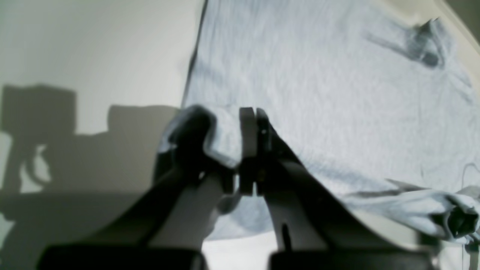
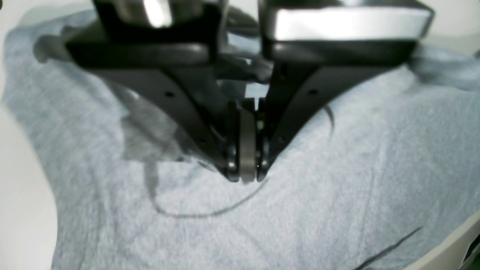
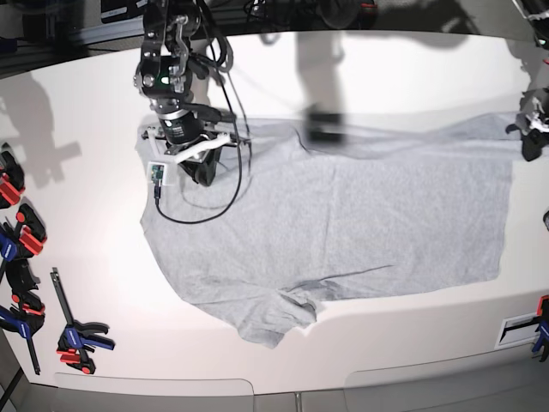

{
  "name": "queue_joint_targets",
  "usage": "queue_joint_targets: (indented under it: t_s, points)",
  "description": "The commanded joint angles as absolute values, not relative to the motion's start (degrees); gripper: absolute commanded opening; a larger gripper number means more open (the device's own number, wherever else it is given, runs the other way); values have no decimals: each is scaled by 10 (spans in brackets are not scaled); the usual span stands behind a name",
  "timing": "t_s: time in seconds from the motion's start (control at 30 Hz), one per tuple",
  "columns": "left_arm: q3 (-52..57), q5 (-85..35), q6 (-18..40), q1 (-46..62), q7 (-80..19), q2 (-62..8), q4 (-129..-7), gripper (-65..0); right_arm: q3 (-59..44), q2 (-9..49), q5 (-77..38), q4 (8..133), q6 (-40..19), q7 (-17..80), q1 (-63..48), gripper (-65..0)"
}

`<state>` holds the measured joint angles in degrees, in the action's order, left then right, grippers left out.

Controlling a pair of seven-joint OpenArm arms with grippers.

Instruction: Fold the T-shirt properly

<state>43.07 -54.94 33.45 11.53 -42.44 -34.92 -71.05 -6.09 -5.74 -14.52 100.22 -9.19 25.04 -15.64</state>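
Nearest the base camera, the white table point(image 3: 257, 360) carries a row of red, blue and black clamps point(image 3: 73, 336) along its left edge. Beyond them the T-shirt point(image 3: 360, 223) lies spread flat across the middle of the table, plain grey side up, one short sleeve point(image 3: 273, 318) rumpled and pointing toward the near edge. Its straight hem runs down the right side of that view.

At that hem's far corner, the left gripper point(image 1: 255, 150) has its jaws pressed together on a fold of the T-shirt point(image 1: 337, 93); in its wrist view the cloth bunches up over one finger and stretches away across the table point(image 1: 93, 56). Rumpled cloth shows at the lower right there.

Farther back on the left of the base view, the right gripper point(image 3: 199, 167) is in the air at the shirt's upper corner, a black cable point(image 3: 206, 206) looping over the cloth beside it. In its wrist view the right gripper point(image 2: 245, 172) has its jaws together, tips in the T-shirt point(image 2: 337, 180), which puckers around them; whether fabric is pinched between them cannot be told.
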Motion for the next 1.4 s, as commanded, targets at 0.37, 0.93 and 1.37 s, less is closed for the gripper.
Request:
queue_joint_targets:
  t_s: [0.37,0.93,1.37]
  points:
    - [416,-573,340,111,-407,-370,-721,-650,-60,-57,-134,1009,-95,231,-125,-650]
    - [363,-472,320,103,-335,-372,-721,-356,-60,-57,-117,1009,-107,220,-123,-362]
    - [363,-465,328,118,-390,-368,-721,-626,-61,-12,-90,1058,-107,306,-159,-489]
